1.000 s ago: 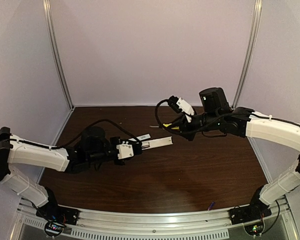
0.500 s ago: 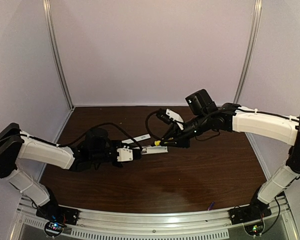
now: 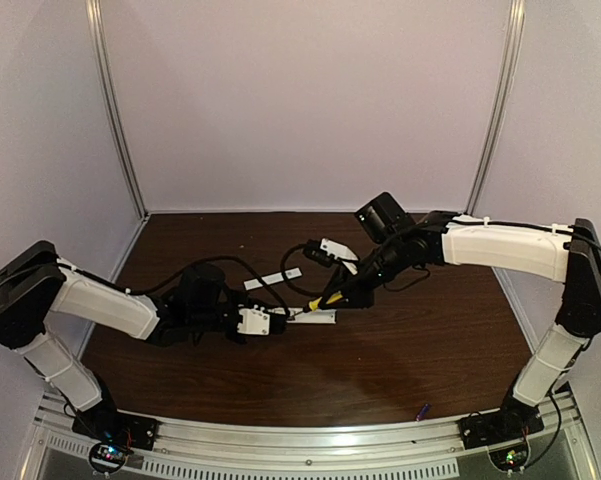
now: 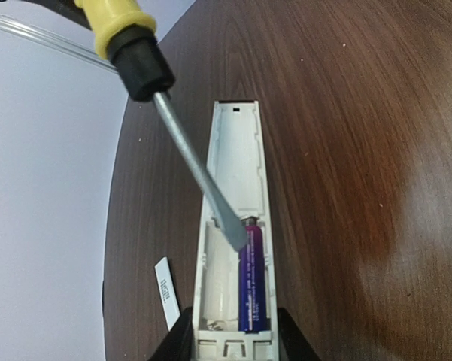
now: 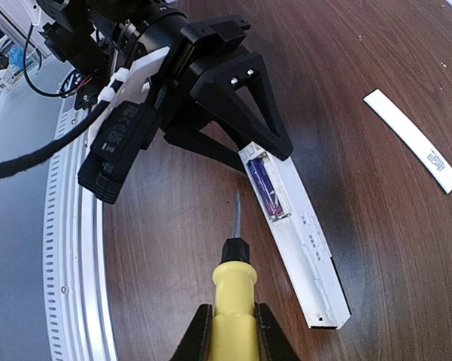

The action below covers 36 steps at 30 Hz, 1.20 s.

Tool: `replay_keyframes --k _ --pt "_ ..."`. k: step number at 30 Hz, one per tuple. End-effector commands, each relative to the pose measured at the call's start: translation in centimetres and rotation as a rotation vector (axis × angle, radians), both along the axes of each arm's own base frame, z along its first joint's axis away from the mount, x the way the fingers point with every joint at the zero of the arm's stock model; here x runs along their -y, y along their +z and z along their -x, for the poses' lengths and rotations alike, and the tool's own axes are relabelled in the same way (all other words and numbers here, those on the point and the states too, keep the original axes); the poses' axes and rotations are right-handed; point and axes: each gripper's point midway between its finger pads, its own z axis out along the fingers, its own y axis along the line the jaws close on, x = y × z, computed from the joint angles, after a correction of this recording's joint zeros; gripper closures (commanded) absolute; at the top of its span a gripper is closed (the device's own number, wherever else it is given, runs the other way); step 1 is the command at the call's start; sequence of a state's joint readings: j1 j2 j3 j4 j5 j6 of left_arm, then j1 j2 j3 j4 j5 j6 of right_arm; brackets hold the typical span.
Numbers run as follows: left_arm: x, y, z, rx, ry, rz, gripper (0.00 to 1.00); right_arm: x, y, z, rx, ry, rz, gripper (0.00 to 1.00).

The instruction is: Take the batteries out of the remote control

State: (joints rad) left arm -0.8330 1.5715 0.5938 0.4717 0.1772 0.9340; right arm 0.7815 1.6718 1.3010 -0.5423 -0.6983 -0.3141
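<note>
The white remote control (image 3: 318, 317) is held up above the brown table with its battery bay open, and my left gripper (image 3: 278, 321) is shut on its near end. In the left wrist view the fingers (image 4: 179, 340) flank the remote control (image 4: 237, 150). One purple battery (image 4: 252, 282) sits in the right slot; the left slot is empty. My right gripper (image 5: 233, 331) is shut on the yellow-handled screwdriver (image 5: 235, 289). The screwdriver's blade tip (image 4: 237, 239) is at the battery's far end; I cannot tell whether it touches. Another small purple battery (image 3: 423, 410) lies near the table's front edge.
The thin white cover strip (image 3: 280, 277) lies flat on the table just beyond the left gripper, also seen as a strip (image 5: 412, 139) in the right wrist view. A metal rail (image 3: 300, 445) runs along the near edge, and pale walls enclose the table.
My right arm has swung left and nearer, bringing the screwdriver down to the remote's battery bay. My left gripper has drawn the remote a little nearer to the front edge.
</note>
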Motion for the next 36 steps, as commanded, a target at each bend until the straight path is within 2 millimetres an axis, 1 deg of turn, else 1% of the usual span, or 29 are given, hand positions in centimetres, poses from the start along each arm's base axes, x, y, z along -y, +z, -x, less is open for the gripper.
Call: replay_keyframes --k 1,8,16,21,33,36 --pt "0.7 -0.4 0.4 0.020 -0.051 -0.010 1.00 -0.4 0.4 -1.1 0.057 -0.034 -0.008 1.00" --pt "0.8 -1.4 0.6 0.022 -0.069 -0.039 1.00 0.0 -0.7 -1.9 0.080 -0.061 0.036 1.00" --pt "0.6 -2.0 0.9 0.016 -0.083 -0.066 1.00 0.1 -2.2 -1.2 0.047 -0.032 0.091 1.00" --pt "0.8 -2.1 1.1 0.002 -0.099 -0.071 1.00 -0.1 -2.7 -1.0 0.052 -0.026 0.129 1.00" --pt "0.8 -2.6 1.8 -0.012 -0.124 -0.107 1.00 -0.7 -2.0 -0.7 0.081 -0.008 0.186 1.00" --pt "0.8 -2.5 1.8 -0.011 -0.125 -0.111 1.00 -0.7 -2.1 -0.6 0.079 -0.004 0.207 1.00"
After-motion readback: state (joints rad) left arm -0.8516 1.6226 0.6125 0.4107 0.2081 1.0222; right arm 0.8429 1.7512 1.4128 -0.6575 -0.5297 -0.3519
